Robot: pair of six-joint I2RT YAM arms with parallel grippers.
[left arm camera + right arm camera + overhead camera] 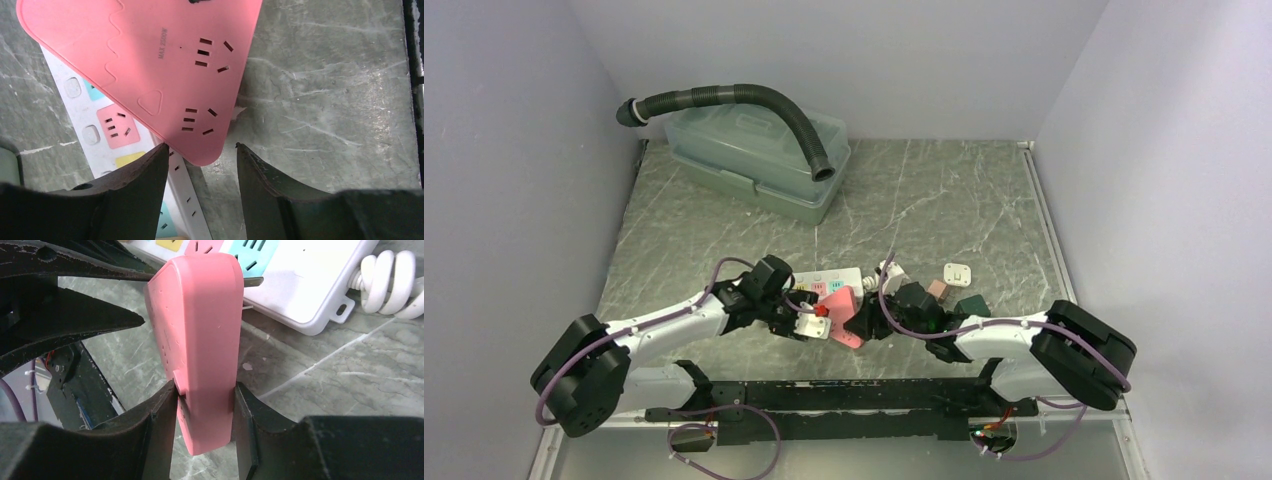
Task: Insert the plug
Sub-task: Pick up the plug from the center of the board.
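The pink, rounded-triangle socket block (200,340) sits tilted, its far corner overlapping the white power strip (305,280).

From my station I see the pink power strip (842,312) between both arms, with the left gripper (820,326) at its left edge and the right gripper (870,323) at its right edge. A white power strip (829,281) lies just behind it. A white adapter (957,274) sits to its right. Well behind it to the left, a lidded box (754,165) carries a corrugated hose (744,97).

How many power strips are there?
2. A pink triangular plastic power strip held in the right tool; a long white plastic power strip lying on the table beside it.
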